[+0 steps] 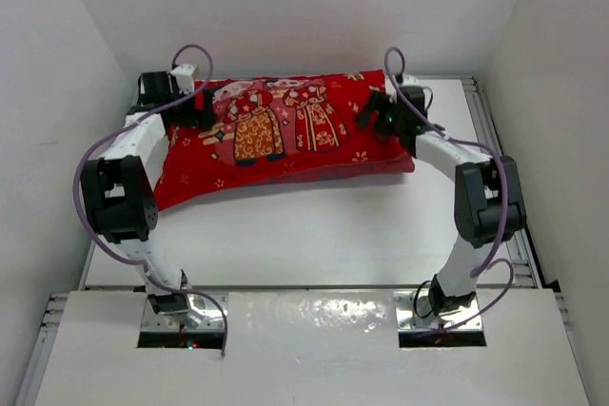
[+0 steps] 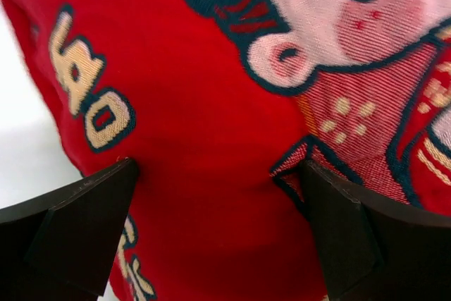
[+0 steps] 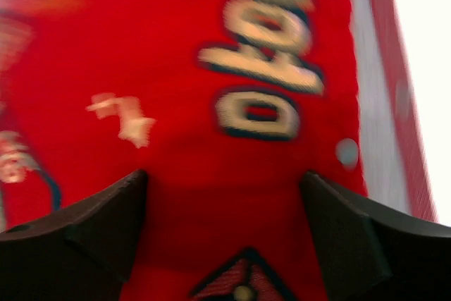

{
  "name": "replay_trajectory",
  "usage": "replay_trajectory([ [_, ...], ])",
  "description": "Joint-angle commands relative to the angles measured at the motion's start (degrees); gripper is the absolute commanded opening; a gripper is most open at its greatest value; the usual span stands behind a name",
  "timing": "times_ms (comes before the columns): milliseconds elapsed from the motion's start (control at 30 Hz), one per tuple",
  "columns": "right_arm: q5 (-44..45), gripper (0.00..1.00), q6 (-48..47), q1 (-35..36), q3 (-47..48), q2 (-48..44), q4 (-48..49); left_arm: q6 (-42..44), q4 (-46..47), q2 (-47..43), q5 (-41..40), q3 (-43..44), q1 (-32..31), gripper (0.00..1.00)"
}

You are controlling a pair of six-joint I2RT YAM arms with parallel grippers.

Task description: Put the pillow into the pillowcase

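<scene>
Spread wide just above the red cloth, the left gripper (image 2: 218, 167) and the right gripper (image 3: 224, 174) pinch nothing, one at each end of the pillowcase (image 1: 285, 135), which lies plump along the far side of the counter (image 1: 304, 225). Judging by that fullness the pillow is already inside, though none of its white shows for certain. To finish well, each gripper should lift straight off so no fold snags, and the open end wants checking for a corner left out.
</scene>
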Motion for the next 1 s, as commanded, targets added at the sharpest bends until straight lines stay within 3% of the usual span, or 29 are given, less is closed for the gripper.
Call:
replay_trajectory([
  [0, -1.1, 0.83, 6.9, -1.0, -9.5, -3.0, 1.9, 4.3, 0.7, -2.1, -3.0, -5.2, 0.7, 1.0],
  [133, 1.2, 0.53, 11.7, -1.4, -25.9, -10.7, 12.0, 5.1, 2.7, -6.2, -1.8, -12.0, -1.0, 1.0],
  [200, 1.5, 0.44, 13.8, -1.8, -29.3, -14.8, 13.9, 5.1, 3.1, -7.5, -1.6, -13.7, -1.6, 1.0],
  [467, 2.3, 0.42, 14.8, -6.8, -34.9, -23.9, 10.8, 2.8, 0.3, -12.4, 0.4, -14.3, -0.6, 1.0],
  [567, 0.3, 0.45, 13.9, -8.9, -33.8, -25.6, 9.0, 2.7, 0.5, -14.6, 0.3, -15.1, -0.5, 1.0],
  [633, -0.3, 0.55, 11.8, -9.6, -32.4, -27.1, 7.5, 2.0, 0.0, -15.5, -0.5, -13.9, -0.4, 1.0],
  [700, -0.2, 0.78, 8.5, -9.9, -30.4, -29.6, 3.5, 1.1, -1.5, -16.0, -1.2, -9.7, 1.1, 1.0],
  [733, 0.4, 0.98, 7.4, -10.0, -27.2, -30.6, 1.3, 0.7, -2.3, -16.1, -3.4, -7.4, 1.7, 1.0],
  [900, 6.0, 0.99, -1.0, -18.0, -12.4, -36.4, -19.8, -0.5, -11.1, -16.4, -11.7, 12.1, 7.6, 1.0],
  [967, 6.1, 0.99, -4.2, -20.7, -9.2, -37.4, -25.3, 0.3, -11.8, -18.5, -13.9, 14.3, 10.8, 1.0],
])
